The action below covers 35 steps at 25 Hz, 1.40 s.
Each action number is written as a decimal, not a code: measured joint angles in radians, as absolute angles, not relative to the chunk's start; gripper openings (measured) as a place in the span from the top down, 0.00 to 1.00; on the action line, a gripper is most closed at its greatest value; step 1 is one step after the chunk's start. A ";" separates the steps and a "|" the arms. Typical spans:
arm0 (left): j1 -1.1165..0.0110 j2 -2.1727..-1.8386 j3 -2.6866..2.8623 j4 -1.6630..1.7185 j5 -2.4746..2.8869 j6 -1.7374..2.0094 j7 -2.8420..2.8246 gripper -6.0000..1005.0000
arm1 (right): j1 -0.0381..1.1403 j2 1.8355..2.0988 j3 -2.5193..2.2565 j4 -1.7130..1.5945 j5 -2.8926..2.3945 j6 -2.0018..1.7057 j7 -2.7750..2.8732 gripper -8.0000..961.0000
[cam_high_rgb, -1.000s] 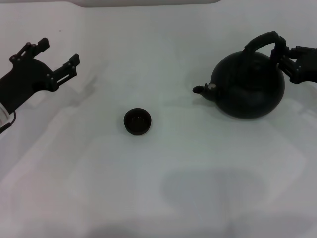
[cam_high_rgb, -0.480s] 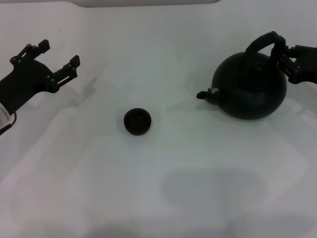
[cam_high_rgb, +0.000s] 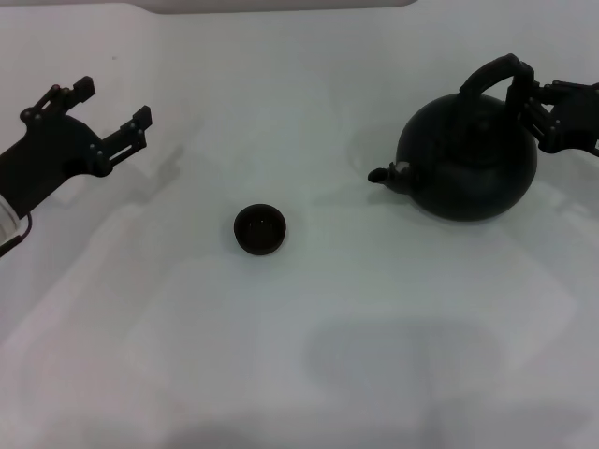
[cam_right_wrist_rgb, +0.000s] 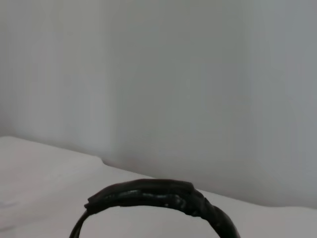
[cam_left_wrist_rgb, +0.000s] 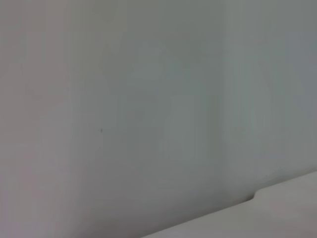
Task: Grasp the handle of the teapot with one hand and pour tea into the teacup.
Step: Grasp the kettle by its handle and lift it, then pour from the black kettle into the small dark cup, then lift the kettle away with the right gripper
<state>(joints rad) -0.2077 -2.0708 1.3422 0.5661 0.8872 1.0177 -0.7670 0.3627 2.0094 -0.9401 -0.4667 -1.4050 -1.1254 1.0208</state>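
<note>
Matte black grippers, left gripper (cam_high_rgb: 105, 105), right gripper (cam_high_rgb: 524, 98).

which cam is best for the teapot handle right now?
Head view: the whole handle arches over the teapot, with the right gripper at its right end. Right wrist view shows only the handle's top curve. Left wrist view shows none of it.

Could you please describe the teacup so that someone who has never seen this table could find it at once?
On the white table, look left of the big round teapot, past where its spout points. The teacup stands alone there, apart from both grippers. It is the tiny, low, black bowl-like thing with no handle, far smaller than the teapot.
</note>
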 joint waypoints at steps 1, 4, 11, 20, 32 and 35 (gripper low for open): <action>-0.207 -2.071 1.342 0.566 0.889 1.018 -0.767 0.14 | 0.363 2.009 -0.941 -0.466 -1.403 -1.128 1.001 0.84; -0.206 -2.071 1.342 0.566 0.897 1.018 -0.767 0.14 | 0.364 2.011 -0.951 -0.467 -1.381 -1.154 0.929 0.84; -0.204 -2.072 1.342 0.566 0.900 1.019 -0.767 0.14 | 0.364 2.012 -0.957 -0.474 -1.320 -1.199 0.865 0.84; -0.207 -2.074 1.343 0.566 0.901 1.019 -0.769 0.14 | 0.374 2.017 -1.015 -0.477 -1.243 -1.225 0.832 0.84; -0.209 -2.074 1.345 0.566 0.909 1.018 -0.768 0.14 | 0.393 2.018 -1.253 -0.498 -1.036 -1.111 0.768 0.84; -0.207 -2.074 1.345 0.566 0.910 1.018 -0.768 0.14 | 0.392 2.019 -1.345 -0.539 -0.983 -1.013 0.767 0.84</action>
<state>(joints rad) -0.2068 -2.0739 1.3454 0.5660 0.9096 1.0184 -0.7676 0.3919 2.0186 -1.3451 -0.5392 -0.9825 -1.0133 0.7673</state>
